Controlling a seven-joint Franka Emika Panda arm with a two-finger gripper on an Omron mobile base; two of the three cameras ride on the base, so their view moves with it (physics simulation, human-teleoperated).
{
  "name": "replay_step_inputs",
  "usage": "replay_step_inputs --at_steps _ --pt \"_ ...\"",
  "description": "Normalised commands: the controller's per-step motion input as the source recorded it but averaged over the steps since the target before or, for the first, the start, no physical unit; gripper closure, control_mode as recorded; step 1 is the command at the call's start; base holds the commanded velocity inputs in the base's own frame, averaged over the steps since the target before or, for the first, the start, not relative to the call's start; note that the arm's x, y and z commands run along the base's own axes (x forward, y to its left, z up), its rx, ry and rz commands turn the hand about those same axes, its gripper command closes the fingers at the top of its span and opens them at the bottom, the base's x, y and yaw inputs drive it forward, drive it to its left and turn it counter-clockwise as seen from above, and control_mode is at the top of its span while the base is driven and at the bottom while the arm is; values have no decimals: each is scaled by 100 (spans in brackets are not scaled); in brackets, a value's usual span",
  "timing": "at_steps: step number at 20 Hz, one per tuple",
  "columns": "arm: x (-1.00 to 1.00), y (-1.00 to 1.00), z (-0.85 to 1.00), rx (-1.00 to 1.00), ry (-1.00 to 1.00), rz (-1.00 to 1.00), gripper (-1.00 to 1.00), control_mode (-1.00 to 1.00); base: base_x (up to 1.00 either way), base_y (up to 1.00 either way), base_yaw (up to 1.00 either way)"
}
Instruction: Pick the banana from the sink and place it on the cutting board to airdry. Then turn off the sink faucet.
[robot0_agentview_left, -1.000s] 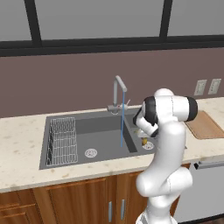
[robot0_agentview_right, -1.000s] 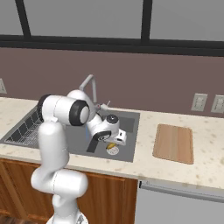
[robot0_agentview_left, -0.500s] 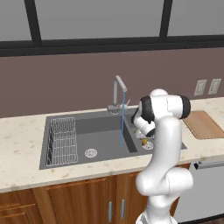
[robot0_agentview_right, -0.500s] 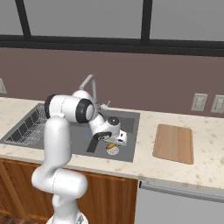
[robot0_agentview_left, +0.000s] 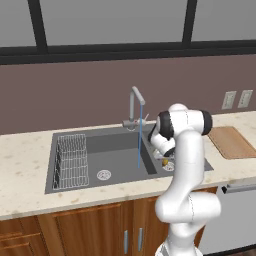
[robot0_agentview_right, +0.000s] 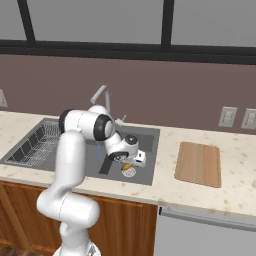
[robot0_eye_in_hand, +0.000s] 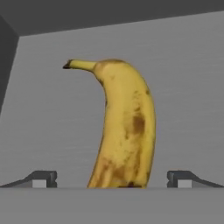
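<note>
The robot's two-finger gripper (robot0_eye_in_hand: 111, 178) has its dark fingers spread wide around the spotty curved yellow banana (robot0_eye_in_hand: 123, 131) in the dark grey sink (robot0_agentview_left: 115, 142).

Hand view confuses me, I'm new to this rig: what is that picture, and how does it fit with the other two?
The machine is a white arm with a two-finger gripper, reaching down into the sink. The two wide pictures come from cameras on its base, behind it to its left and right. The close-up comes from a camera on the hand looking along the fingers. It shows the banana lying on the grey sink floor between the open fingertips, not gripped yet. The faucet is running a thin blue stream. The cutting board lies bare on the counter to the right of the sink.
</note>
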Motion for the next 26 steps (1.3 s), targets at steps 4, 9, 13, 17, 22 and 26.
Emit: replay_step_inputs --at_steps 4,9,13,17,22,26 --pt "33 0 -24 0 3 0 -100 -100 0 0 0" --pt "29 0 -20 0 2 0 100 -100 0 0 0" --pt "4 0 0 0 0 0 100 -100 0 0 0" --pt "0 0 13 0 0 0 100 -100 0 0 0" --pt "0 0 31 0 -4 0 100 -100 0 0 0" --pt "-2 0 40 0 -9 0 100 -100 0 0 0"
